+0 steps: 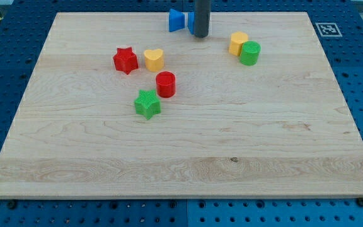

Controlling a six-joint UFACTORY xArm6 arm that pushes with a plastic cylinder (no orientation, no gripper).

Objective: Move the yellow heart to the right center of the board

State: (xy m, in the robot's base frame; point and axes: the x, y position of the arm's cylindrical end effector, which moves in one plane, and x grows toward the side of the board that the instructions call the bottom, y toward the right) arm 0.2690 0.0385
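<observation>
The yellow heart (pixel 154 59) lies on the wooden board (pixel 188 157), left of centre in the upper part of the view. A red star (pixel 125 60) sits just to its left. My tip (pixel 201 35) is near the view's top centre, up and to the right of the heart and well apart from it. The rod stands in front of a blue block (pixel 178 20) and partly hides it; its shape is unclear.
A red cylinder (pixel 166 84) and a green star (pixel 147 104) lie below the heart. A yellow block (pixel 237 43) and a green cylinder (pixel 250 53) touch each other at the upper right. A marker tag (pixel 326 29) is at the board's top right corner.
</observation>
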